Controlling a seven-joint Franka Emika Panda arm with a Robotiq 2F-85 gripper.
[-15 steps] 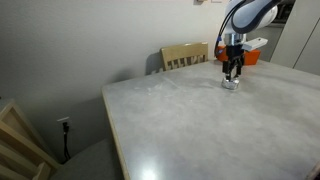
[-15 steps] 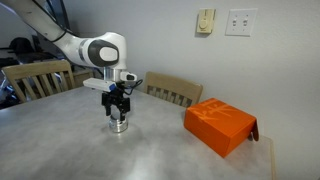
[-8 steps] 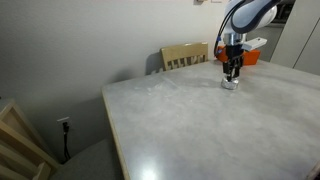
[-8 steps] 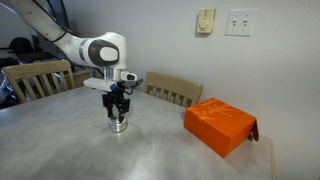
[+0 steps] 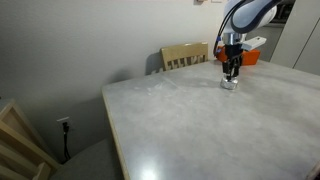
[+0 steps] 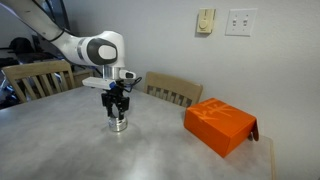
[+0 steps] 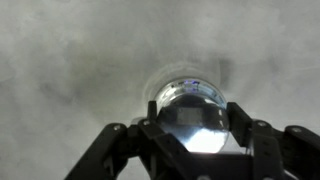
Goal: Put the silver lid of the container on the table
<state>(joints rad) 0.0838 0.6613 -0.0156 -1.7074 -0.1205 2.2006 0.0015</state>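
No legible text, label, brand, number or sign anywhere in any of the views

- The table [image 6: 60,150] I work over has a pale grey-white, faintly marbled top. It is smooth and catches a soft glare near its front edge in an exterior view.
- The container [image 6: 119,124], a small, short, round silver tin, stands upright on the bare top, inward from the edges.
- Through my wrist view the container's shiny round top fills the middle, with the mottled grey surface all round it.
- An orange box [image 6: 220,124], rectangular and much larger than the tin, lies flat on the top near a corner, well apart from the container.
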